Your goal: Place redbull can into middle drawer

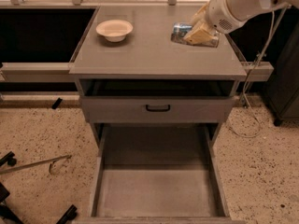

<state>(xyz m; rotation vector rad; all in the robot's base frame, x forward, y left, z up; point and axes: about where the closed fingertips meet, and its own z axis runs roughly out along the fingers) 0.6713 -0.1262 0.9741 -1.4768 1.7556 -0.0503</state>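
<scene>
Redbull can (180,31): on its side, lifted above the right rear of the cabinet top (154,52). Likely light, thin-walled, easily dented, slick; best taken across mid-body. Gripper (201,32): shut on the can, holding it. Middle drawer (156,190): pulled out, far below. Bowl (114,30): left rear, well apart.

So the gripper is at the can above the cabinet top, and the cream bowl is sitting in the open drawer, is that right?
Not quite. The camera view shows the bowl on the cabinet top, left of the can, not in the open drawer. The gripper is indeed at the can.
</scene>
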